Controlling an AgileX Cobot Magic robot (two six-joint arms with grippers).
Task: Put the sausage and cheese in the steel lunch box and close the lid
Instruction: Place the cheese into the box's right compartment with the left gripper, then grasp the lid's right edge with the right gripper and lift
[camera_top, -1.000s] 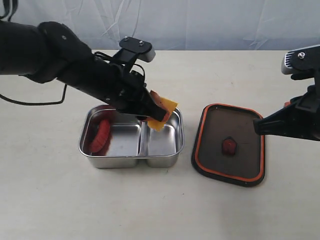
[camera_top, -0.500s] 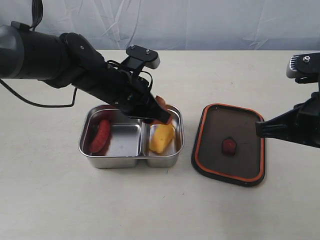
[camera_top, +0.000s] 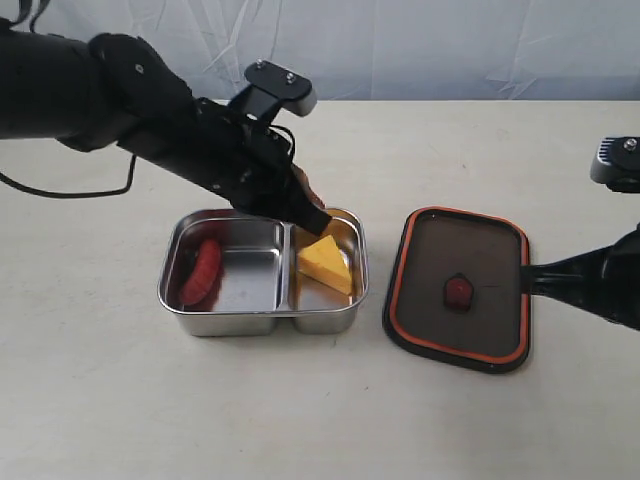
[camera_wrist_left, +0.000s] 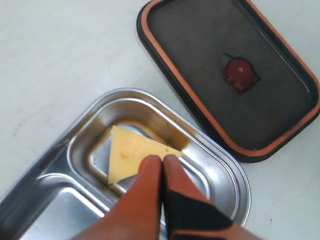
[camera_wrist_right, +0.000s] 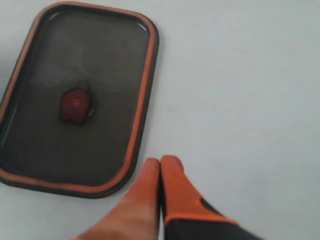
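The steel lunch box (camera_top: 175, 300) stands open on the table, with the dark red sausage (camera_top: 201, 271) in its left compartment and the yellow cheese (camera_top: 326, 267) wedge lying flat in its right one. My left gripper (camera_top: 318, 220) hovers shut and empty just above the box's back rim; in the left wrist view its joined fingertips (camera_wrist_left: 161, 161) hang over the cheese (camera_wrist_left: 126, 154) in the box (camera_wrist_left: 227, 170). The dark lid (camera_top: 460, 289) with its orange rim lies upside down right of the box. My right gripper (camera_wrist_right: 160, 162) is shut and empty, just off the lid's (camera_wrist_right: 75, 105) edge.
A pale cloth backdrop (camera_top: 400, 45) runs behind the beige table (camera_top: 300, 420). My left arm (camera_top: 120, 110) reaches in from the upper left over the box. The right arm (camera_top: 600, 285) sits at the right edge beside the lid.
The cheese left my left gripper and dropped into the right compartment, settling flat. The left gripper opened, then shut. The right arm moved down and slightly to the right.
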